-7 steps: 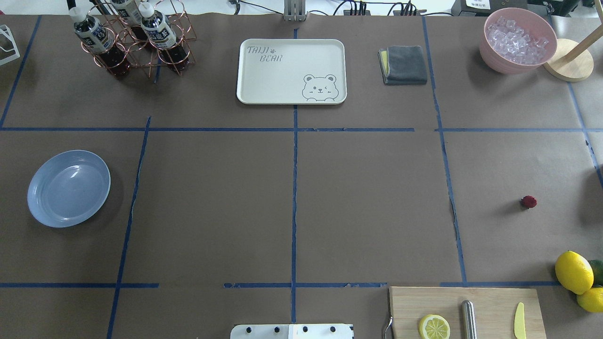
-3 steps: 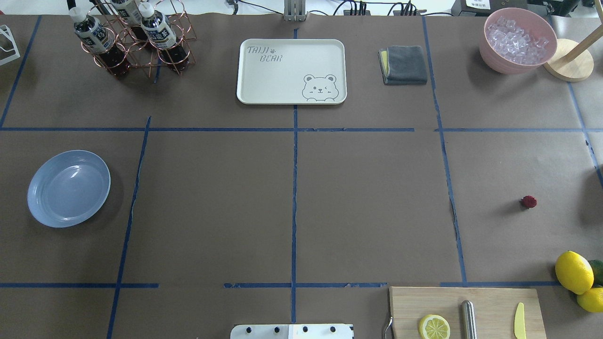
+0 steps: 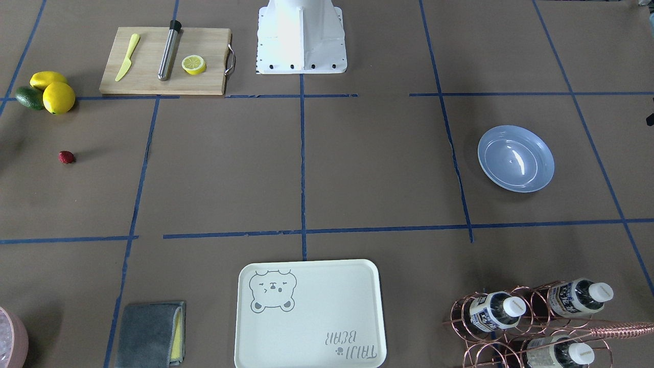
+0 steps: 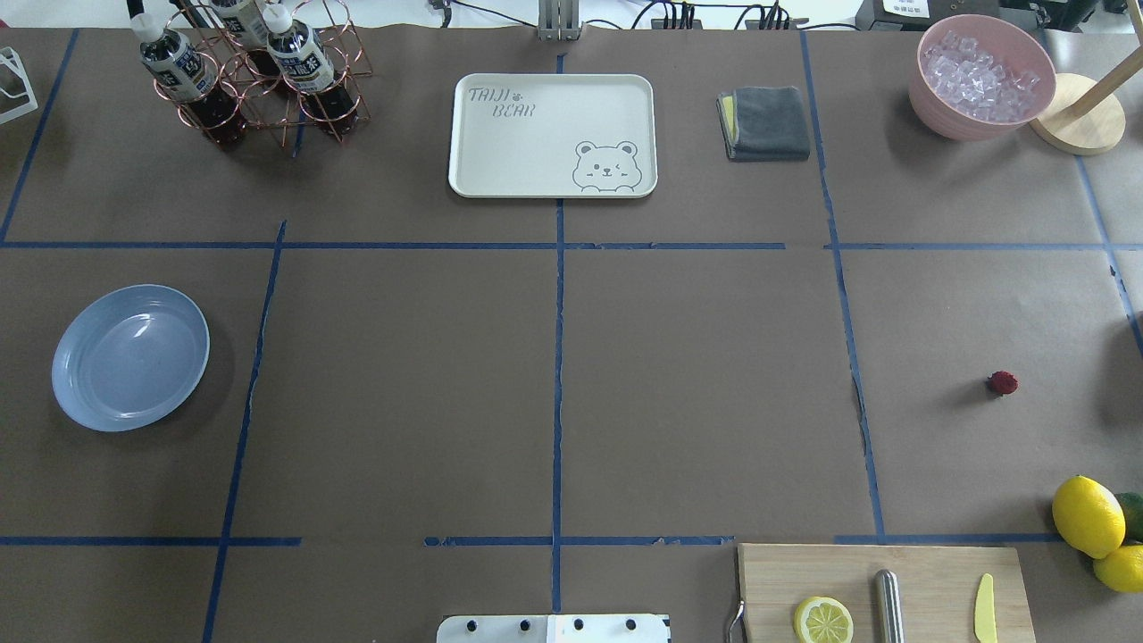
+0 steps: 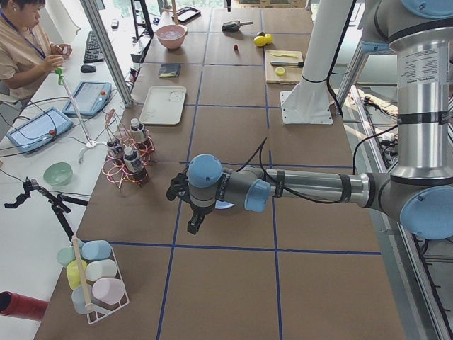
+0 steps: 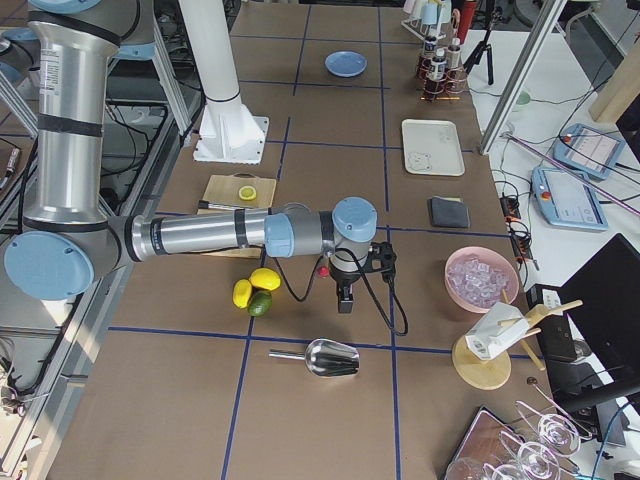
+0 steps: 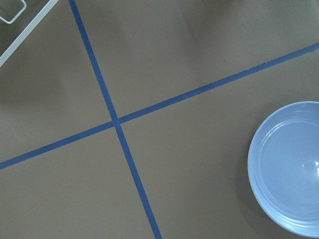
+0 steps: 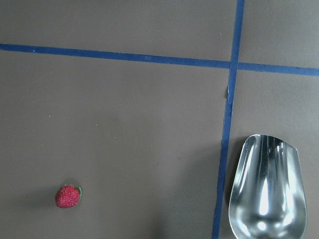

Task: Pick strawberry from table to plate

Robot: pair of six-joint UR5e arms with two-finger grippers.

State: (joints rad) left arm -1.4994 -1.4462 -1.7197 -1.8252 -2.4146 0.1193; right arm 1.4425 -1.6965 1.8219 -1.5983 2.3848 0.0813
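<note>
The strawberry (image 4: 1002, 383) lies alone on the brown-paper table (image 4: 696, 384), far right in the overhead view, also low left in the right wrist view as the strawberry (image 8: 68, 196). The light-blue plate (image 4: 130, 357) sits empty at the far left, and the plate (image 7: 291, 169) fills the left wrist view's lower right. My right gripper (image 6: 343, 300) hangs just beyond the strawberry in the exterior right view. My left gripper (image 5: 192, 225) hovers beside the plate in the exterior left view. Both are open.
A steel scoop (image 8: 266, 186) lies right of the strawberry. Lemons and an avocado (image 4: 1129, 501) sit near it, beside a cutting board (image 4: 884, 589) holding a lemon half. A bear tray (image 4: 552, 134), a folded cloth (image 4: 763, 122), a bottle rack (image 4: 250, 76) and a pink ice bowl (image 4: 980, 76) line the far edge.
</note>
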